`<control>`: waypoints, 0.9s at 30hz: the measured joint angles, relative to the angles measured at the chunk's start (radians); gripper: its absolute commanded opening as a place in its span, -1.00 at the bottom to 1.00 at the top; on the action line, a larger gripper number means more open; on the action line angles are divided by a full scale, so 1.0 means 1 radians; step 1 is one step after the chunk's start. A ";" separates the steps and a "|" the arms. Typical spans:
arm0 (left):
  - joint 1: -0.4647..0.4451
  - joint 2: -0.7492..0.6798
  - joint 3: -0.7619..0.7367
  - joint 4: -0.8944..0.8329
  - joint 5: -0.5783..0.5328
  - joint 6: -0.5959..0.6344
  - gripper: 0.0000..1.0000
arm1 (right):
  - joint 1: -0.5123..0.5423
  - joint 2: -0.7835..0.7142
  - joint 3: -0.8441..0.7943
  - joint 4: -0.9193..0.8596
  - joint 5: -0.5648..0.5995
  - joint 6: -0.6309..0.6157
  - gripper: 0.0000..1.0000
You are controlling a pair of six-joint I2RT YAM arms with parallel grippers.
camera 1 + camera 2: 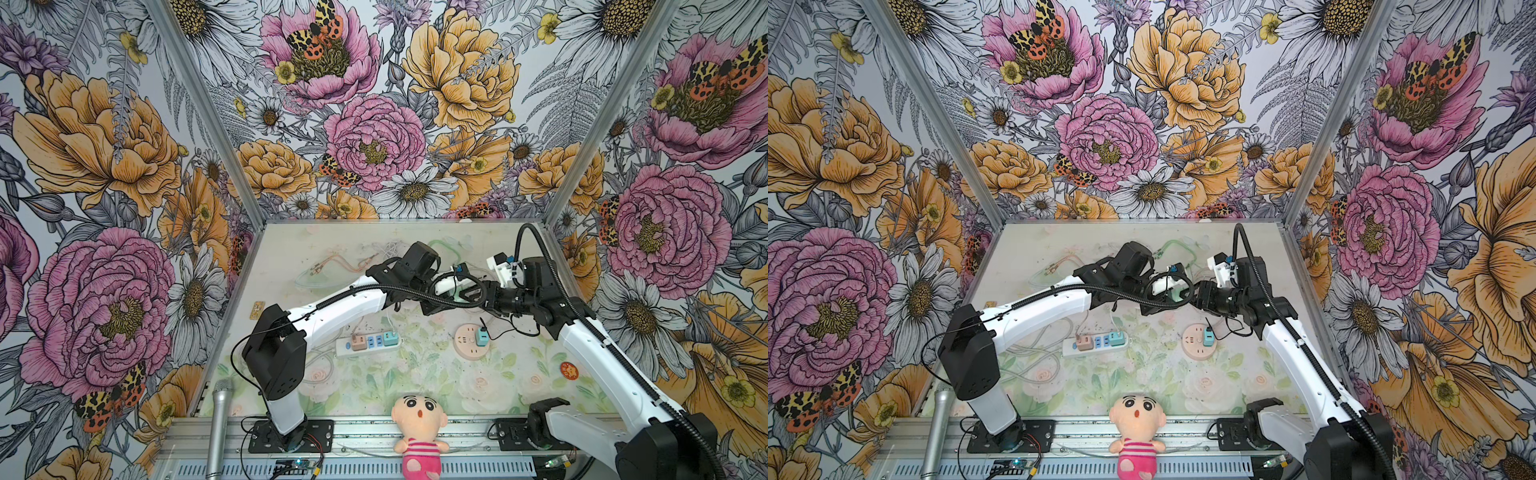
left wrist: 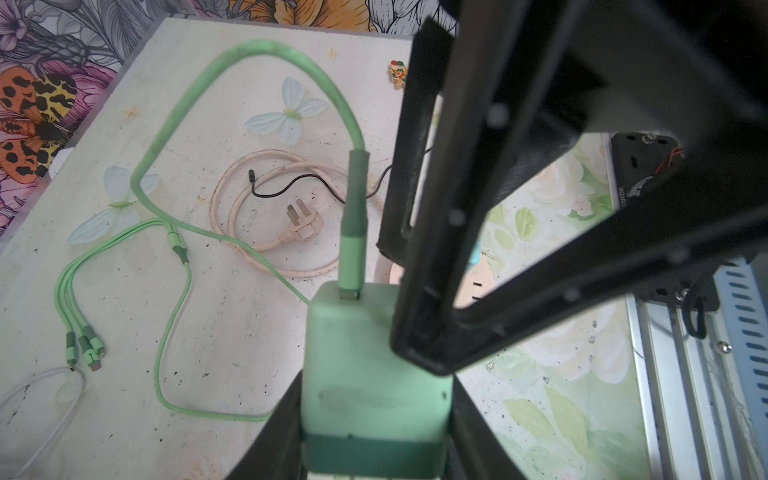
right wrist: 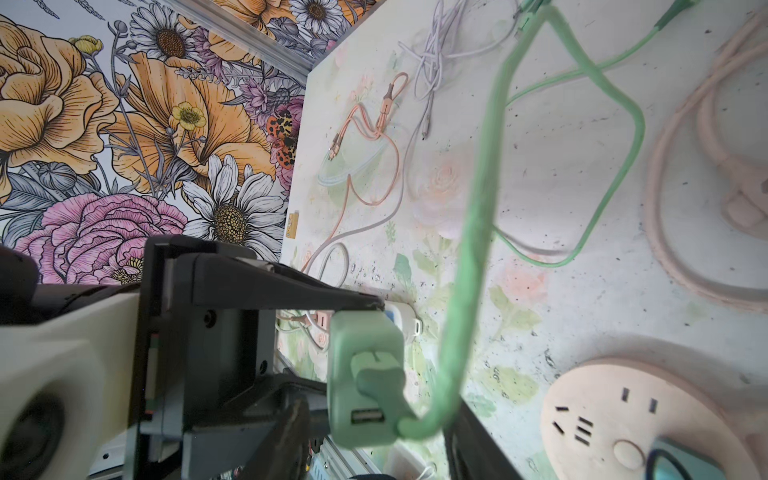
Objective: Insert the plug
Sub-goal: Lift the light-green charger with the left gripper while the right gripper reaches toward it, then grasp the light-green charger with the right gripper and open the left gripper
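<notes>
The plug (image 2: 374, 374) is a pale green charger block with a green cable (image 2: 249, 54) running out of its end. My left gripper (image 2: 374, 415) is shut on it and holds it above the table, its jaws pressed against both sides. My right gripper (image 3: 378, 436) is open; its jaws straddle the same plug (image 3: 365, 382) with a gap on each side. In both top views the two grippers meet mid-table round the plug (image 1: 457, 296) (image 1: 1177, 295). Below lie a round pink socket (image 1: 471, 340) (image 3: 623, 415) and a white power strip (image 1: 368, 343).
A teal adapter (image 1: 482, 336) is in the round socket, and two adapters are in the strip. A pink cord with a three-pin plug (image 2: 303, 224), an orange cable (image 1: 332, 266) and white cables lie at the back. A plush doll (image 1: 419, 432) and a microphone (image 1: 218, 428) sit at the front.
</notes>
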 measured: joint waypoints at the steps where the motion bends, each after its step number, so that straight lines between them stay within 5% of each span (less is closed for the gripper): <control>1: -0.002 0.005 0.003 -0.005 -0.001 0.005 -0.65 | 0.000 0.006 0.000 0.000 -0.006 0.000 0.00; 15: -0.010 0.023 0.032 -0.051 -0.021 0.070 -0.64 | 0.015 0.036 0.000 -0.001 -0.029 0.005 -0.30; 23: -0.010 0.024 0.038 -0.058 -0.026 0.082 -0.64 | 0.026 0.051 -0.012 0.000 -0.047 -0.002 -0.26; 27: -0.013 0.026 0.046 -0.065 -0.028 0.085 -0.64 | 0.031 0.051 -0.013 0.005 -0.058 -0.009 -0.51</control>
